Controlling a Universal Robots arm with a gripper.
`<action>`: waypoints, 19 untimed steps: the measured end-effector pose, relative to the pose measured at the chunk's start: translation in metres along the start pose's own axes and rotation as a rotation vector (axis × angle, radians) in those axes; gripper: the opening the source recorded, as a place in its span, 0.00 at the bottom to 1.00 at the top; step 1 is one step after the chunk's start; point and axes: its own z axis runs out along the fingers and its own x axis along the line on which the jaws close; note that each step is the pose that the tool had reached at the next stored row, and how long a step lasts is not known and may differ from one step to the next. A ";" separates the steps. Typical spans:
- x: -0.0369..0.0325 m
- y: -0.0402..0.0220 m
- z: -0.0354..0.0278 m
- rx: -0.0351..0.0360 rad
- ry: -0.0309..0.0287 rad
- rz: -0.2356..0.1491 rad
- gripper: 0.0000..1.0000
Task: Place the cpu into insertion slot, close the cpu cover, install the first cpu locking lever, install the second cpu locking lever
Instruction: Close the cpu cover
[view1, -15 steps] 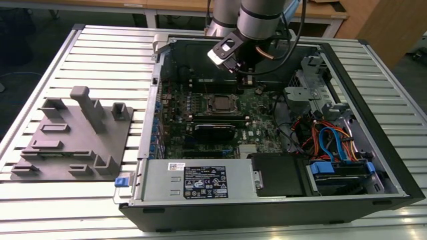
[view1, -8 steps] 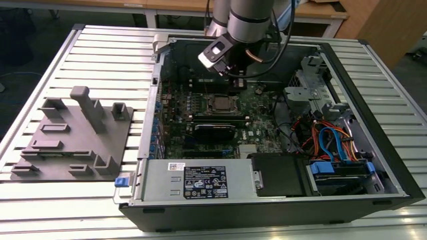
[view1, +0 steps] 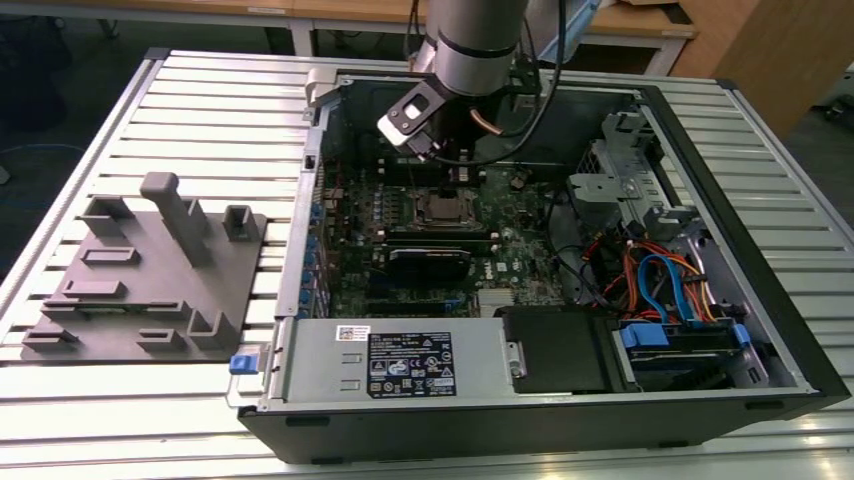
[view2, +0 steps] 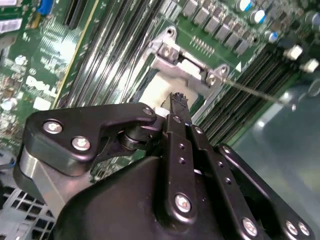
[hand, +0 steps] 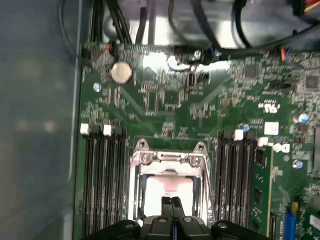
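Observation:
The insertion slot (view1: 441, 208) sits mid-board inside the open computer case. In the first wrist view the cpu (hand: 167, 186) lies in it, pale top up, framed by the silver cpu cover (hand: 167, 159). The second wrist view shows the same cpu (view2: 156, 95) and cpu cover (view2: 181, 64), with a thin locking lever (view2: 255, 92) sticking out from one corner. My gripper (hand: 171, 202) hangs just over the cpu's edge, fingers pressed together with nothing between them; its tip (view2: 177, 100) looks close to the chip. In the exterior view the gripper (view1: 458, 158) is above the slot.
Long black memory slots (hand: 102, 180) flank the socket on both sides. A black card (view1: 427, 262) lies in front of the socket, a silver power supply (view1: 387, 360) nearer still. Cables and a drive cage (view1: 667, 290) fill the exterior view's right. A grey fixture block (view1: 140, 270) stands outside the case.

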 end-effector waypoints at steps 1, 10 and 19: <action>0.0000 -0.0025 0.0029 0.0002 0.0003 -0.008 0.10; 0.0003 -0.0169 0.0098 0.0005 0.0016 -0.022 0.10; 0.0001 -0.0192 0.0200 0.0007 0.0018 -0.028 0.10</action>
